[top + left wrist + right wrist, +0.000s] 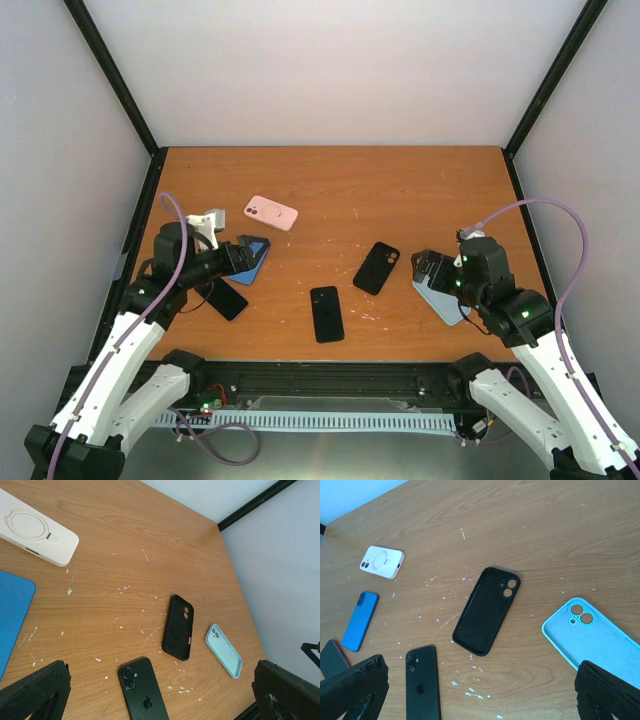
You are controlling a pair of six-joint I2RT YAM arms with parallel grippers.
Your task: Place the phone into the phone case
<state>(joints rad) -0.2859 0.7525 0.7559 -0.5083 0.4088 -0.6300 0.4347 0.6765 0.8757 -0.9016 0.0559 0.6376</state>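
black phone (327, 313) face down: stiff, slick, thin, probably pinch across long edges; black case (376, 268) hollow up: soft, light, may slide; left gripper (245, 258), right gripper (432, 273) both spread, empty

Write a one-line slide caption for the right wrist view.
Empty black phone case lies between a black phone and a light blue case on the wooden table.

— What is covered in the top view?
— The right gripper (431, 268) hides part of the light blue case (447, 305), and the left gripper (243, 256) lies over part of the blue phone (258, 271).
— And in the left wrist view?
— The near end of the black phone (144, 692) is cut by the bottom edge, the blue phone by the left edge.
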